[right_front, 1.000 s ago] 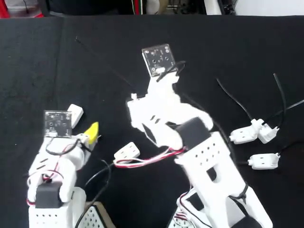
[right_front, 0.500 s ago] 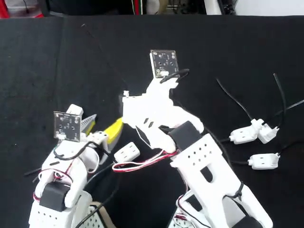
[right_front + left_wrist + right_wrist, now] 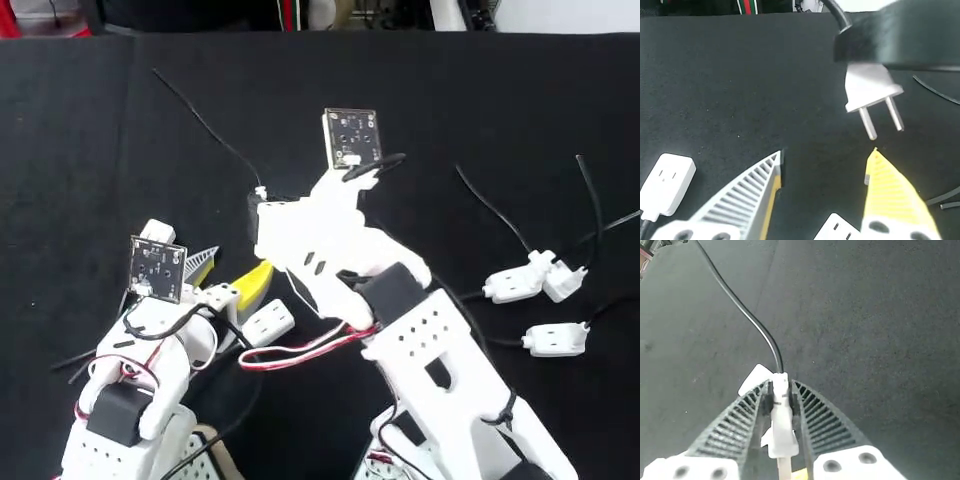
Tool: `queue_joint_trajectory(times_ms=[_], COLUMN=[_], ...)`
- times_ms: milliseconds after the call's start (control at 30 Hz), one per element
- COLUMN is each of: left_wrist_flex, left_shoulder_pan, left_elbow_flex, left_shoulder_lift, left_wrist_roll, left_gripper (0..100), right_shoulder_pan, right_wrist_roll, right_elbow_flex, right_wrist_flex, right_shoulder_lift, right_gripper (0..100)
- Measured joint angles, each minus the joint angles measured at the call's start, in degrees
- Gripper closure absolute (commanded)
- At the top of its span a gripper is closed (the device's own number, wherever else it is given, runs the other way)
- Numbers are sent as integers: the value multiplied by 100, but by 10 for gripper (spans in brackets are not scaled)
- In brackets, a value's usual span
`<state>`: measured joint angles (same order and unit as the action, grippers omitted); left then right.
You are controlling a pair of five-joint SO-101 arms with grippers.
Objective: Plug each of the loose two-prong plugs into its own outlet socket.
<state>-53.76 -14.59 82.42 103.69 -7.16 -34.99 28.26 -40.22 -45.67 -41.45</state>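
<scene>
Black cloth-covered table, matte, evenly lit. Beyond its far edge is a thin strip of room: red object at far left, dark clutter mid, pale surface at right.

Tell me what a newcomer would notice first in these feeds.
Mid-table, the right pincer is shut on a white two-prong plug with a black cord. The plug's prongs point toward the open left pincer, whose yellow finger stands out. A white outlet socket lies on the black table beside the left arm.
</scene>
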Motion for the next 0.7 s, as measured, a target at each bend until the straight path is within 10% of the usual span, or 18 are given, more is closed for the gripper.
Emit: queue_joint_trajectory(times_ms=[700], left_wrist_flex=[-35], left_shoulder_pan=[589], left_elbow_flex=[18], left_shoulder_lift=[-26], left_wrist_roll=[-44], left_gripper=[728], right_shoulder_pan=[-229], right_wrist_roll=[-396], right_elbow_flex=[-53], right_wrist_flex=[-703], right_shoulder_lift=[-185], right_gripper=[986])
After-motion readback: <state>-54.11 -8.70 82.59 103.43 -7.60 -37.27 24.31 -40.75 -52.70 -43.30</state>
